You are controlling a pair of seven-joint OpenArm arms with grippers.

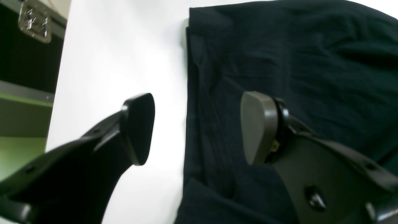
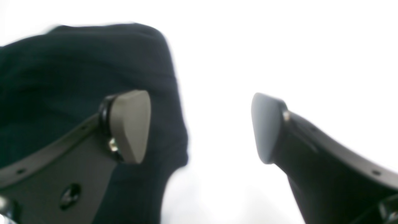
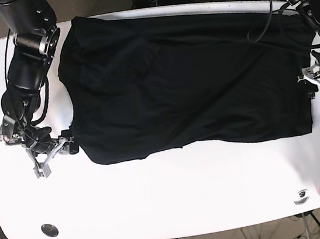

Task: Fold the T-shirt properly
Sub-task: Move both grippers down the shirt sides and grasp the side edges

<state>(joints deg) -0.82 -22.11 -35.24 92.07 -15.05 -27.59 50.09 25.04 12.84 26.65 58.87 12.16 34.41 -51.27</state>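
Straddling opposite edges of the shirt (image 3: 190,80) spread on the desk (image 3: 170,195), both end effectors, left (image 1: 197,127) and right (image 2: 200,124), gape wide, empty; closing unevenly could pinch one layer and skew the fold.

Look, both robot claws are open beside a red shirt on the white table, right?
Not quite: the shirt is black, not red, as the base view shows. Both claws, left and right, are open at its edges on the white table.
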